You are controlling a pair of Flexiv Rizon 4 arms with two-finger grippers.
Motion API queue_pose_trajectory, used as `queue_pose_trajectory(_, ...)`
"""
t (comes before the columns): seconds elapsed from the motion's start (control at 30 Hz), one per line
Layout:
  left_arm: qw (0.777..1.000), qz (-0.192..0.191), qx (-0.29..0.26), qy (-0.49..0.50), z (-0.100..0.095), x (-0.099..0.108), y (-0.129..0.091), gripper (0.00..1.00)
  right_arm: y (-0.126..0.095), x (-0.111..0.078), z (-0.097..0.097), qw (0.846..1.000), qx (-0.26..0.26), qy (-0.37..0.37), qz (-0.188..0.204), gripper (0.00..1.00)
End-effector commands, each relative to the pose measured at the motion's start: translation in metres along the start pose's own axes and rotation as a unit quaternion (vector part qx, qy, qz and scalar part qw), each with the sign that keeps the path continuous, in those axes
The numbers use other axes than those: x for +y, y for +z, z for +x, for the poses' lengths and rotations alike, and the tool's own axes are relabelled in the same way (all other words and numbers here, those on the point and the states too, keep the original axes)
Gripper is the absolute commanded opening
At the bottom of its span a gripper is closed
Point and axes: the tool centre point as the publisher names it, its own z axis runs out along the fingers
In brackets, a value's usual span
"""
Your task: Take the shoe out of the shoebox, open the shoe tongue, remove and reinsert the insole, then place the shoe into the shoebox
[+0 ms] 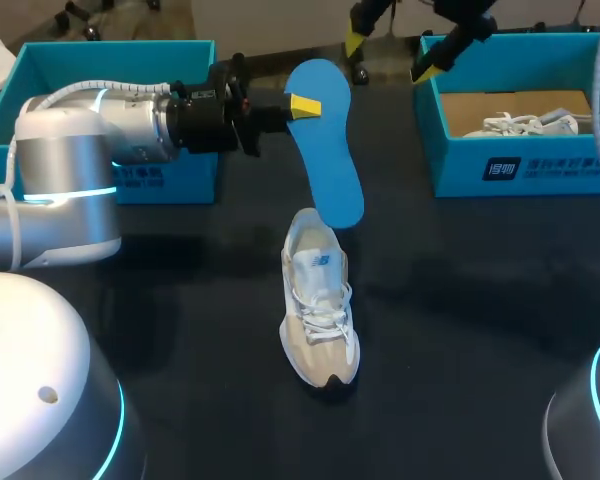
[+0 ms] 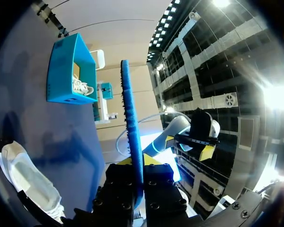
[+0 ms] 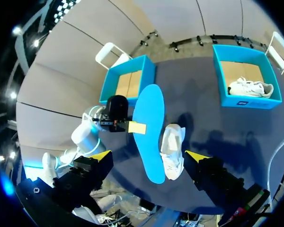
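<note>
**Desk:** Left pincer, clenched or released?

**Photographer:** Clenched on the blue insole. Gripped at the edge near its upper end and held upright in the air over the table.

**Desk:** And the shoe?

**Photographer:** Out of the box. Standing on its sole near the middle of the dark table, toe toward the robot, laced, just below the insole's lower end. Touching or apart, cannot tell.

**Desk:** Right pincer?

**Photographer:** Released, yellow-tipped fingers spread wide, grasping nothing. Raised above the far side of the table, near the right shoebox, looking down on insole and shoe.

**Desk:** The boxes?

**Photographer:** Both teal, both open, at the far edge, well apart. Left shoebox behind the left arm, cardboard floor in view. Right shoebox holding a second white shoe, lying inside.
</note>
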Motion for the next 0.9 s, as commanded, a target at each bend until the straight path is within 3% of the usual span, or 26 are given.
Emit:
queue_pose_trajectory(0.03,1.000,0.000,-0.001,0.000,0.000,0.000,0.000,0.00,-0.001,-0.001,-0.011,0.990,0.139,-0.006,0.000,1.00)
queue_pose_trajectory(0.17,1.000,0.000,-0.001,0.000,0.000,0.000,0.000,0.00,0.000,0.000,-0.017,0.985,0.172,-0.013,0.013,1.00)
queue_pose_trajectory(0.23,1.000,0.000,-0.001,0.000,0.000,0.000,0.000,0.00,0.000,0.001,-0.018,0.987,0.155,-0.021,0.032,1.00)
queue_pose_trajectory(0.4,1.000,0.000,-0.001,0.000,0.000,0.000,0.000,0.00,0.001,0.001,-0.020,0.978,0.203,-0.028,0.043,1.00)
queue_pose_trajectory(0.63,1.000,0.000,-0.001,0.000,0.000,0.000,0.000,0.00,-0.002,-0.004,-0.035,0.963,0.269,-0.003,-0.002,1.00)
queue_pose_trajectory(0.9,1.000,0.000,-0.001,0.000,0.000,0.000,0.000,0.00,0.006,-0.007,-0.049,0.948,0.318,0.002,-0.013,1.00)
